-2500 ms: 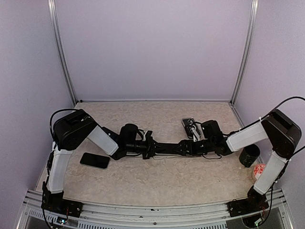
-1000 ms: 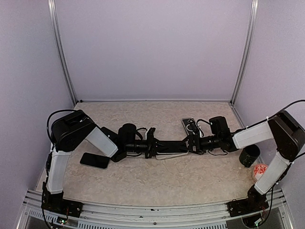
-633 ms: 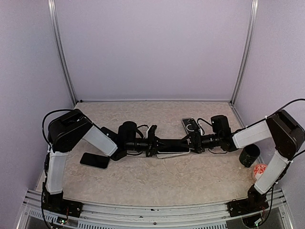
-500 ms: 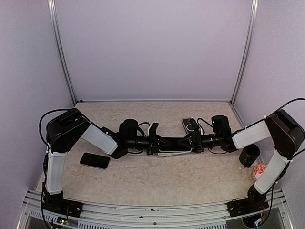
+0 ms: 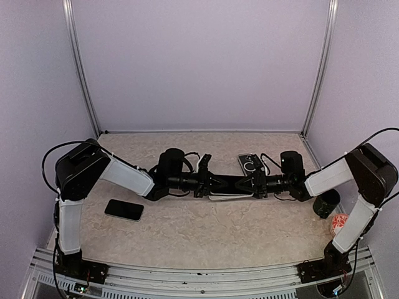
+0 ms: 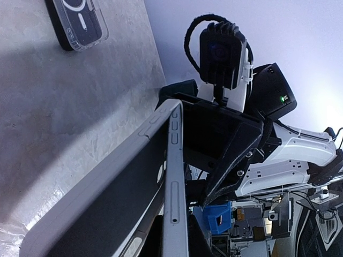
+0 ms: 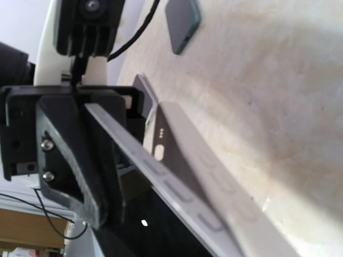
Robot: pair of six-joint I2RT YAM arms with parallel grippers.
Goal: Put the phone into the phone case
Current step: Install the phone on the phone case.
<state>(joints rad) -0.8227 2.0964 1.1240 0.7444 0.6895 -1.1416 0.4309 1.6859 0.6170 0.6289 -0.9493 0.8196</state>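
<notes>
The pale grey phone case (image 5: 228, 189) hangs level above the table between my two grippers. My left gripper (image 5: 208, 184) is shut on the phone's left end; in the left wrist view its fingers (image 6: 199, 242) pinch the phone's thin edge (image 6: 174, 176). My right gripper (image 5: 255, 185) is at the right end, jaws either side of it; whether they press it does not show. A glossy black face, apparently the phone (image 7: 155, 230), is tilted away from the case, with a gap between them.
A black phone (image 5: 123, 209) lies flat at the near left. Another phone in a clear case (image 5: 249, 163) lies behind the right gripper, also seen as the clear-cased phone (image 6: 80, 21). A black cup (image 5: 325, 203) and a red-and-white round thing (image 5: 339, 223) stand at the right.
Both grippers and the case have risen and moved a little toward the back. The right gripper's jaws have narrowed around the case's right end. The left grip is unchanged.
</notes>
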